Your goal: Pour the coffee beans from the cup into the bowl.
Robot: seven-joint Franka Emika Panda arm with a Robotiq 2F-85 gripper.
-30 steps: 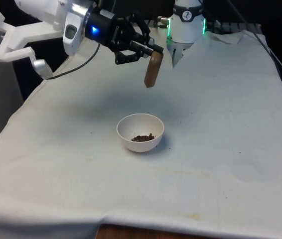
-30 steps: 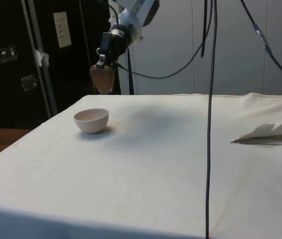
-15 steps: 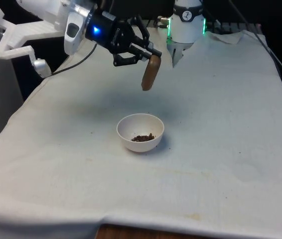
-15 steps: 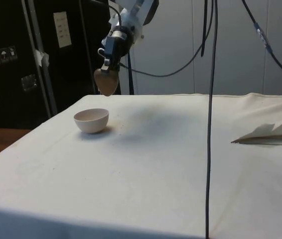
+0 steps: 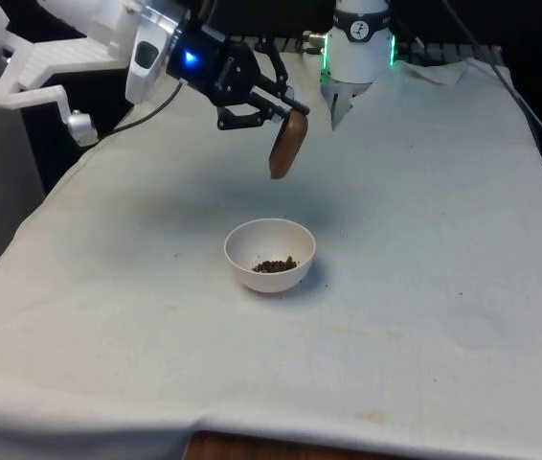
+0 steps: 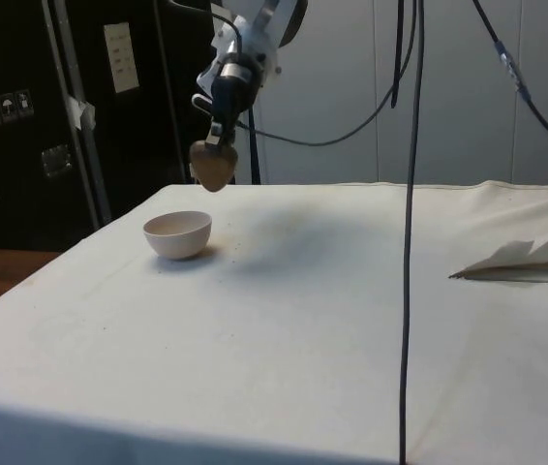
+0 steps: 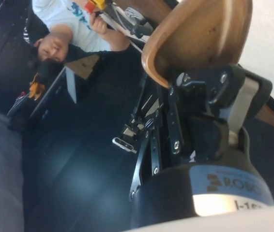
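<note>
Above the bowl (image 5: 270, 254) with beans (image 5: 275, 264), jaws (image 5: 288, 117) clamped on tipped cup (image 5: 288, 146), person (image 7: 74, 26) nearby

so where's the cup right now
The brown cup hangs tilted in the gripper, above the white bowl and slightly beyond it in the front view.

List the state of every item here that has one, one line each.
Brown cup: held in the air above the table, tipped over, clear of the bowl.
Black two-finger gripper: shut on the cup's rim.
White round bowl: upright on the white cloth, holding a small heap of dark coffee beans.
Person: in the wrist view's background.
</note>
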